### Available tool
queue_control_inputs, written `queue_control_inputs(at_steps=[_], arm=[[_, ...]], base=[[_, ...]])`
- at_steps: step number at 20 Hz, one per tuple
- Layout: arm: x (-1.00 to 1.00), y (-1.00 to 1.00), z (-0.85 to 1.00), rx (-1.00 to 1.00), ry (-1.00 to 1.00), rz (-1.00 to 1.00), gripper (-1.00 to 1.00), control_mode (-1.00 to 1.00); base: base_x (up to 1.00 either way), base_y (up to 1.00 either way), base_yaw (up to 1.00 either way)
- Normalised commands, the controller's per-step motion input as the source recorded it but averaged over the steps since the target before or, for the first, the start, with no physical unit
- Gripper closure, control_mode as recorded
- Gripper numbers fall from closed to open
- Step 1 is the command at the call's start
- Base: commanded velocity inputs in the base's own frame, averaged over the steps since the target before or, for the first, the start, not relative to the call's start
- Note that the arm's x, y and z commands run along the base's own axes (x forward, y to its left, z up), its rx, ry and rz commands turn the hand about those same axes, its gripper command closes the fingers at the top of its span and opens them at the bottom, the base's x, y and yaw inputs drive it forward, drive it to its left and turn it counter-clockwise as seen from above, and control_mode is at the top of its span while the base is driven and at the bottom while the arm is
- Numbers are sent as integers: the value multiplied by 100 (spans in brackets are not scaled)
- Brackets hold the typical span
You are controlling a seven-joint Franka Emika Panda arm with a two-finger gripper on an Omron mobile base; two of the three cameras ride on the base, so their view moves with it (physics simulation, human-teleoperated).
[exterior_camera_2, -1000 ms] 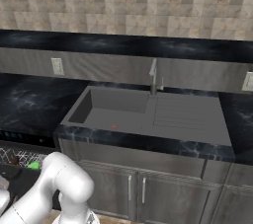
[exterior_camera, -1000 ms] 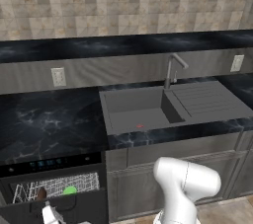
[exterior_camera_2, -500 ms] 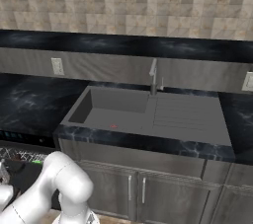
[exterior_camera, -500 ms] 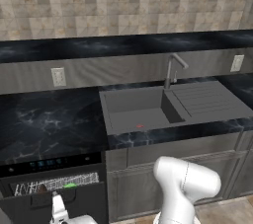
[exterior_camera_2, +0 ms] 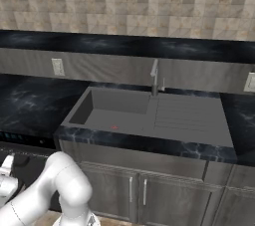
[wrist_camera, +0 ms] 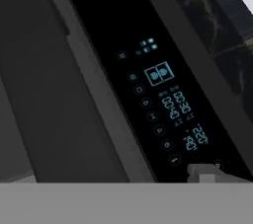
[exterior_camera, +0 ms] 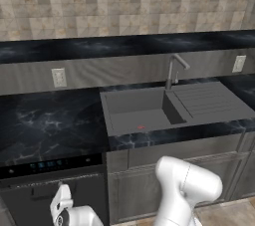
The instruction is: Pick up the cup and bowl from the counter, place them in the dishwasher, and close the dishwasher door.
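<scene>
The dishwasher sits under the black marble counter, its control strip lit with tiny blue lights. The dishwasher door stands nearly upright against the appliance, and its dark grey front runs beside the control strip in the hand view. My gripper is low in front of the door, just under the strip, and also shows at the left edge of the right base view. Its jaws are open and hold nothing. The cup and the bowl are hidden.
A grey sink basin with a faucet and drain board lies to the right of the dishwasher. Grey cabinet doors stand below it. My white arm rises in front of those cabinets.
The dishwasher door has swung up from partly open to nearly shut, hiding most of the white rack and the green cup inside. My gripper rose with the door.
</scene>
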Motion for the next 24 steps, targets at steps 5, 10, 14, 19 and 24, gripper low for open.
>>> queue_control_inputs(at_steps=[5, 10, 14, 19, 24], arm=[[84, -50, -49, 27, -8, 4, -100, -100], [82, -49, -52, 25, -8, 4, -100, -100], [76, -40, -58, 22, -9, 5, -100, -100], [82, -42, -60, 20, -8, 5, -100, -100], [96, -48, -60, 8, -10, 4, -100, -100]], base=[[0, 0, 0], [0, 0, 0], [0, 0, 0], [0, 0, 0], [0, 0, 0]])
